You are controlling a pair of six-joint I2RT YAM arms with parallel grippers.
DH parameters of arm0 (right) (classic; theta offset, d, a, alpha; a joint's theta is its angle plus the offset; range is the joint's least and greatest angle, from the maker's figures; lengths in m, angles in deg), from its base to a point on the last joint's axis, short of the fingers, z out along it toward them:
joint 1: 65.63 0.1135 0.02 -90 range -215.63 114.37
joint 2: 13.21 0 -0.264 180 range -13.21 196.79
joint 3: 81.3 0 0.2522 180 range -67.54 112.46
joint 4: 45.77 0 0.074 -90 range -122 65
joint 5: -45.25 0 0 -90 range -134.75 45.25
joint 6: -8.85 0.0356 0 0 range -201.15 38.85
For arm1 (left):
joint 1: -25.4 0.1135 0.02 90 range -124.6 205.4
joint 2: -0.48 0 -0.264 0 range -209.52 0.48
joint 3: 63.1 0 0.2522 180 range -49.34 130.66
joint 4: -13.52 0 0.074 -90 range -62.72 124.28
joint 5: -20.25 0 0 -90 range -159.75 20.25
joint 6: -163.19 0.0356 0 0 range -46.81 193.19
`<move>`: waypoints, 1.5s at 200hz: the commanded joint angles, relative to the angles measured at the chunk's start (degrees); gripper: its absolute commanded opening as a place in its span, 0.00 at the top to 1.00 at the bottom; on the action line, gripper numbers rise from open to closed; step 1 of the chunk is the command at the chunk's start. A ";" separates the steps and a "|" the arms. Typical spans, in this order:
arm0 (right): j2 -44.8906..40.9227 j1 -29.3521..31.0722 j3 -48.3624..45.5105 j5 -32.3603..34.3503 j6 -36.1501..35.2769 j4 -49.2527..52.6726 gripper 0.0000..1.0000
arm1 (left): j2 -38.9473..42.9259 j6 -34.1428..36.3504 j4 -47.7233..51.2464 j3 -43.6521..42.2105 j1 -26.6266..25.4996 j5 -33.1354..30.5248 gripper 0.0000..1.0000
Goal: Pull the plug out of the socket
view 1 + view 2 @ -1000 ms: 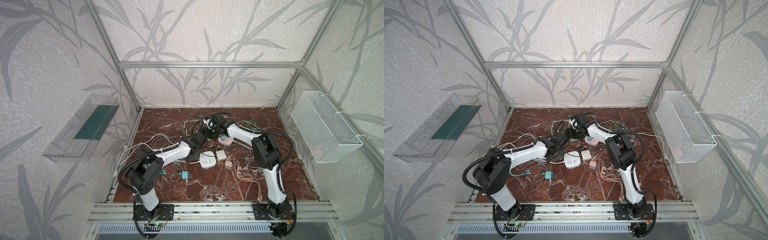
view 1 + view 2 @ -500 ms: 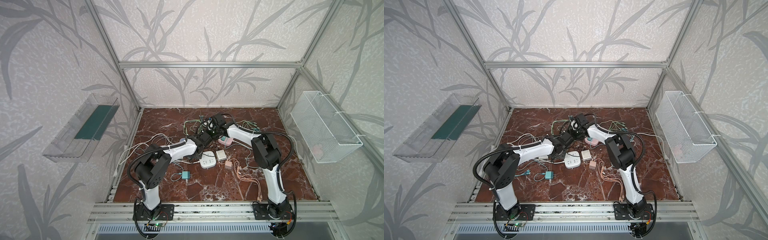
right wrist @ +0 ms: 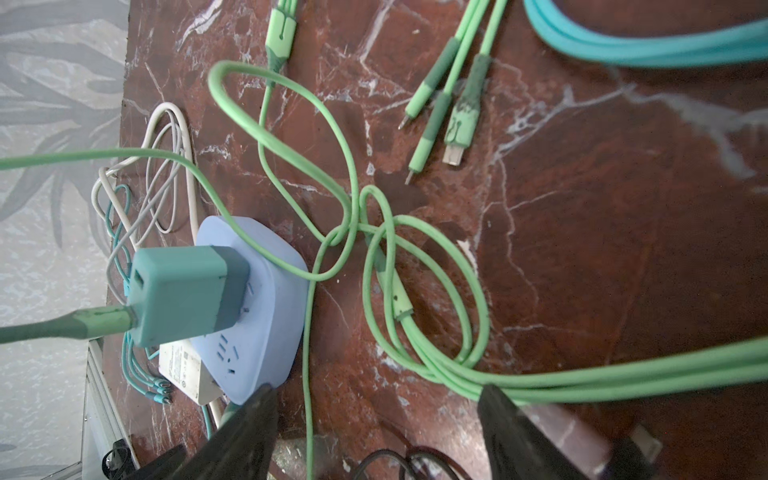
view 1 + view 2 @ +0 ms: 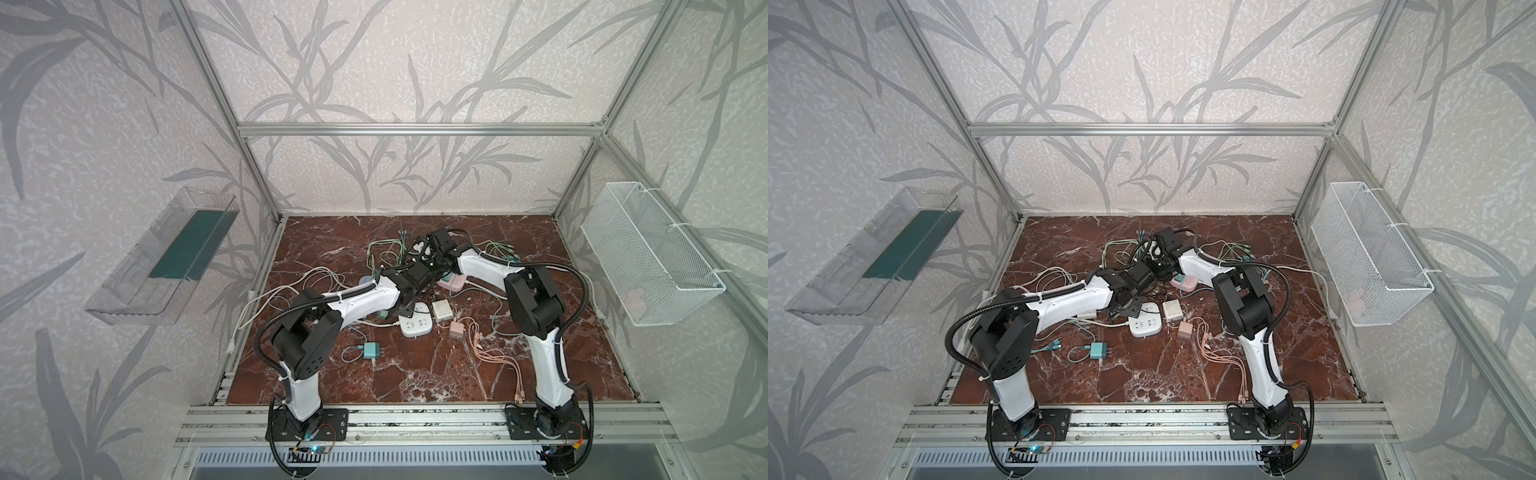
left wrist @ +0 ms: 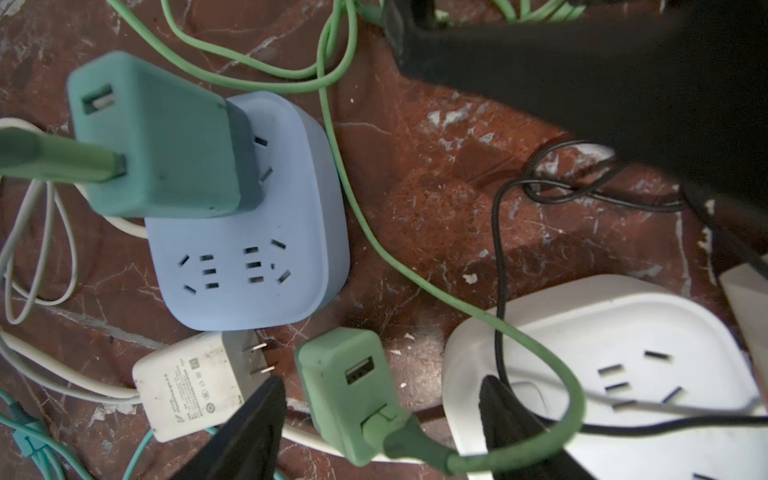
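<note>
Left tool (image 5: pixel 381 384): fingers spread wide, gripping nothing. Green plug (image 5: pixel 349 386) lies on the desk (image 5: pixel 436 199) between them, just beside the white socket (image 4: pixel 415 326), which sits mid-frame in both top views. Teal plug (image 5: pixel 162 137) seated in blue socket (image 5: pixel 266 257). Right tool (image 3: pixel 378 390): wide, empty.

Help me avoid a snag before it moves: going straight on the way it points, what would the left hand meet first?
Probably the loose green charger, lying unplugged between the left hand's open fingers, beside the white power strip. Depth is unclear; the hand may be above it.
</note>
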 commanded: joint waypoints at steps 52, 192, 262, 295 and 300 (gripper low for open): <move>-3.20 -0.11 0.46 -1.36 -0.26 0.50 0.25 | 4.15 -1.25 6.46 0.16 -0.71 1.25 0.19; -4.23 1.41 -0.16 -2.34 -1.67 2.01 0.38 | 10.93 -1.27 4.94 -0.90 -0.09 1.29 0.40; -2.99 3.27 0.93 -3.27 -1.07 0.78 0.48 | 17.99 -3.81 -1.48 -7.25 4.58 0.53 0.34; -2.05 4.27 2.03 -3.58 -1.06 0.61 0.54 | 19.95 -3.80 -6.71 -11.40 8.89 2.91 0.30; -1.84 4.41 2.23 -3.58 -1.06 0.60 0.55 | 20.20 -3.54 -7.81 -11.99 9.30 2.95 0.29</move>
